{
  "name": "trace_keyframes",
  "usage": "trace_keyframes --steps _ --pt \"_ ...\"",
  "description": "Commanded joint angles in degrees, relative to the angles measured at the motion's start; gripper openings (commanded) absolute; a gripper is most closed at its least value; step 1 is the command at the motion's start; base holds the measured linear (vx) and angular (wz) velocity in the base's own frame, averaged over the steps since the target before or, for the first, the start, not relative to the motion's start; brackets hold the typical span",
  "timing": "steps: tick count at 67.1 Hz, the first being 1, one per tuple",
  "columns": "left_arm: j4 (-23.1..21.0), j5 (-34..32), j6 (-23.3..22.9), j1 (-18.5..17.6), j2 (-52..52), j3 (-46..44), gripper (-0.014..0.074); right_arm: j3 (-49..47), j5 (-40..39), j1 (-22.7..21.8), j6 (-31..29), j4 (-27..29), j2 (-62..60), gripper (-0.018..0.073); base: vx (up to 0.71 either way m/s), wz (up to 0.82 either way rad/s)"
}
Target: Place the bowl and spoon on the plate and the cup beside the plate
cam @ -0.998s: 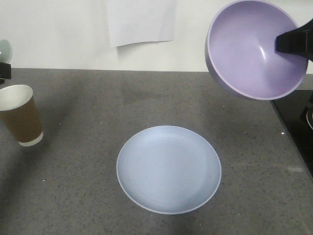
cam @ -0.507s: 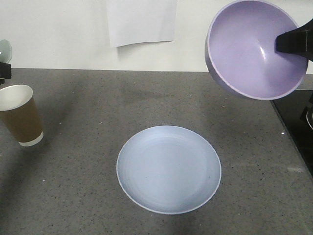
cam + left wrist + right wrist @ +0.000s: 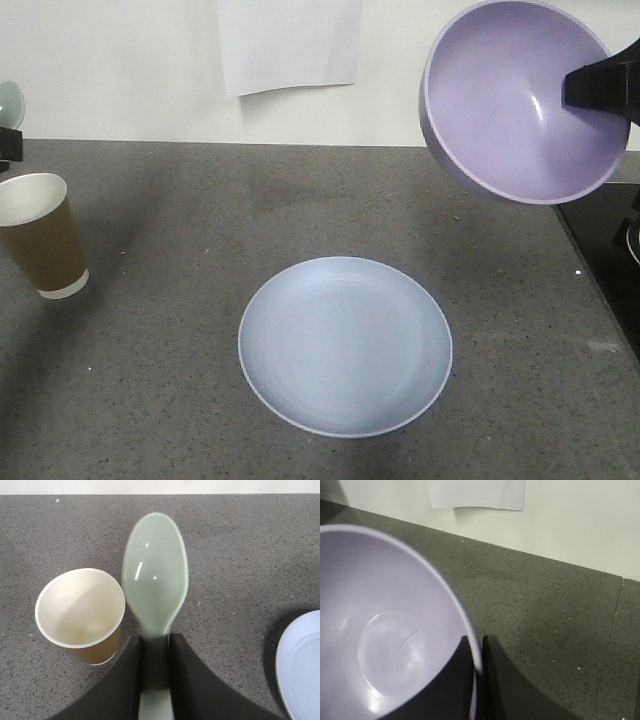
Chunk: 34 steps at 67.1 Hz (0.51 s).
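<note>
Where the bowl (image 3: 520, 100) is: up in the air at the far right, well above the counter (image 3: 200, 200), tipped so that its lavender inside faces out into the room.
Right gripper (image 3: 477, 667): clenched on the bowl's rim, with one black finger against the inner wall and the other outside it; the wrist view shows this best.
Spoon (image 3: 155, 575): pale mint-green, lifted clear of the counter at the far left. Its oval head points away from the gripper that carries it, and its handle is pinched between the two fingers.
Left gripper (image 3: 155, 647): closed tight on the spoon's handle, hanging above the counter with the cup just beside it from where the wrist camera looks.
Cup (image 3: 42, 235): brown paper with a white inside, standing on its base at the left side of the counter, well apart from the plate.
Plate (image 3: 345, 345): light blue, lying flat on the counter near the middle, towards the front.
Counter: dark grey speckled stone.
Wall: white, with a paper sheet (image 3: 290, 45) hanging on it.
Far right edge: a black glossy panel (image 3: 610, 250) beside the stone.
</note>
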Motion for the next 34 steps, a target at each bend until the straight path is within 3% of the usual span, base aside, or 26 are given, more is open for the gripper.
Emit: trace_keyframes --steps 1,34 --pt "-0.79 -3.44 -0.57 -0.21 -1.02 -1.32 -0.0006 -1.79 -3.46 -0.35 -0.34 1.51 -1.14 -0.0004 0.00 0.00" --pt "-0.79 -3.44 -0.57 -0.21 -1.02 -1.32 -0.0006 -1.79 -3.46 -0.35 -0.34 1.51 -1.14 -0.0004 0.00 0.00"
